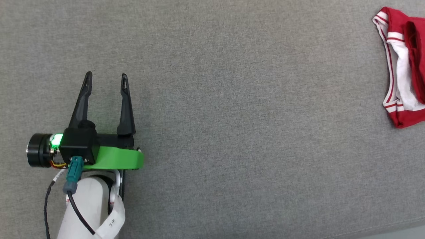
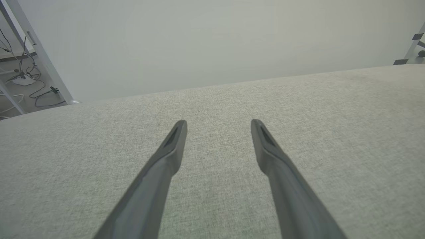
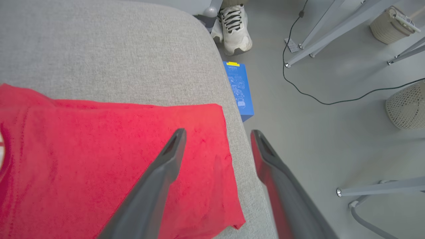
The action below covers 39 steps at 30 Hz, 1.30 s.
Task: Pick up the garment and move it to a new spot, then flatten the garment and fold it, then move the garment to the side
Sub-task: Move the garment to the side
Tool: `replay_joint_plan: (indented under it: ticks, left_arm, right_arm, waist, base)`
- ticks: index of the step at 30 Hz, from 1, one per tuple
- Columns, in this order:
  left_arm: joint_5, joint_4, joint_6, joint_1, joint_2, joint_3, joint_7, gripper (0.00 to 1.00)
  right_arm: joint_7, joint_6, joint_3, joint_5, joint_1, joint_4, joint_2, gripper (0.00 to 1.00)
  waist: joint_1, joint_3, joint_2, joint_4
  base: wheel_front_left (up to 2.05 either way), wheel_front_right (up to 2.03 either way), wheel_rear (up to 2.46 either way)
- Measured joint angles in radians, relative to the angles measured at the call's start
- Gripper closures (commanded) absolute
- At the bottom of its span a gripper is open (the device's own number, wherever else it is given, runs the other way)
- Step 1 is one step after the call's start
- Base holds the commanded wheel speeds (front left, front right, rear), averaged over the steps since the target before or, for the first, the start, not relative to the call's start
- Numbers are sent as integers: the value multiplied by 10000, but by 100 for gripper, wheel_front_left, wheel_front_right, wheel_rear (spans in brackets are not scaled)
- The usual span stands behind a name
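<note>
The garment (image 1: 401,71), red with white sleeves and striped trim, lies folded at the far right edge of the head view on the grey cushion. In the right wrist view its red cloth (image 3: 109,156) lies flat beside the cushion's rounded edge. My right gripper (image 3: 217,134) hovers over that edge, open, one finger above the red cloth and the other over the floor side, nothing between them. My left gripper (image 1: 106,78) rests open over bare grey fabric at the lower left, far from the garment; its two fingers also stand apart as the left gripper (image 2: 219,124) in its own wrist view.
The grey cushion (image 1: 232,116) spans the head view. Beyond its edge, a person's white shoe (image 3: 234,30), a blue box (image 3: 240,89), metal frame legs (image 3: 327,31), a black cable (image 3: 335,99) and woven baskets (image 3: 406,106) stand on the floor. Cables (image 2: 23,76) lie at the far left.
</note>
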Motion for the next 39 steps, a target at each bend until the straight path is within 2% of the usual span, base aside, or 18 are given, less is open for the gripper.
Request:
replay_joint_plan:
  ticks: [6,9,14,21,27,34,39]
  left_arm:
    - [-128,240,77,714,-159,33,0,0]
    - [-213,391,84,1116,-186,111,0,0]
    - [-226,583,121,1453,-324,140,0,0]
    - [-322,763,117,1673,-464,96,0,0]
    - [-328,926,73,1755,-500,102,0,0]
    - [-370,1177,73,1864,-560,142,0,0]
    - [-445,1289,65,1959,-619,159,0,0]
  right_arm:
    - [-2272,0,-1193,-897,413,-663,640,0]
    - [-3356,0,-1636,-1392,799,-1540,1365,0]
    - [-4556,0,-1981,-2155,1613,-3179,2615,0]
    - [-5260,0,-1868,-2907,3057,-5269,4334,0]
    - [-5346,0,-1229,-3030,4475,-5745,5574,0]
    - [-5379,0,-686,-3097,5959,-5664,6372,0]
    - [-5390,0,-679,-3392,6895,-5925,6652,0]
  waist:
    - [0,-880,0,194]
    - [0,-1401,0,315]
    - [0,-2197,-1,544]
    - [-1,-3058,-1,1060]
    - [-1,-3557,-1,1592]
    - [-1,-4056,-1,2038]
    - [-1,-4317,-1,2224]
  base:
    - [0,0,0]
    - [0,0,0]
    - [0,0,0]
    - [0,0,0]
    - [0,0,0]
    - [0,0,0]
    - [0,0,0]
